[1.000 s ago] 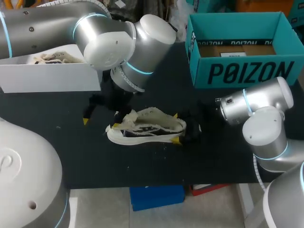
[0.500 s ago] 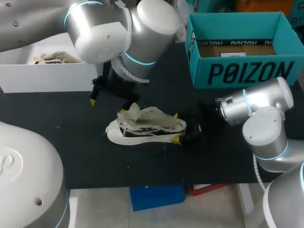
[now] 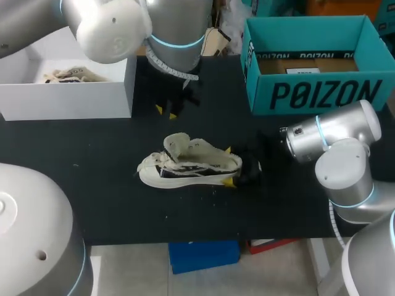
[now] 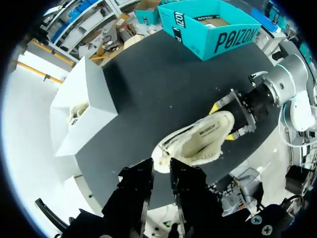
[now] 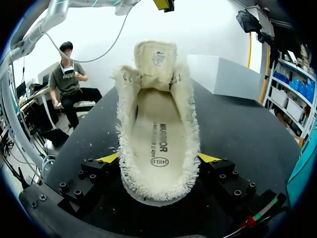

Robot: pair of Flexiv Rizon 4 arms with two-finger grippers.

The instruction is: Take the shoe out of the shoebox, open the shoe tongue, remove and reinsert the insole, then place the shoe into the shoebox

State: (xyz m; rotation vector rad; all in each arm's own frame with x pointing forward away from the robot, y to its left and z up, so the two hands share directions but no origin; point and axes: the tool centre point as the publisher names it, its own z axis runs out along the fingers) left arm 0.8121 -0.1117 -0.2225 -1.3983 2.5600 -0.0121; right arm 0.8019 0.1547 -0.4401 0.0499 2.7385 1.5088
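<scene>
A frayed cream shoe [image 3: 188, 163] lies at the middle of the black table [image 3: 111, 197], its heel clamped from both sides by the yellow tips of the right gripper [image 3: 228, 166], its tongue [image 3: 176, 145] folded up and the insole [image 5: 158, 139] showing inside (printed side up). Beyond it the left gripper [image 3: 166, 111] hangs above the table, fingers drawn narrow with nothing between them. At the far edge stand a white box [image 3: 68, 98] on the left and the open teal shoebox [image 3: 321, 92] on the right, well apart from the shoe.
</scene>
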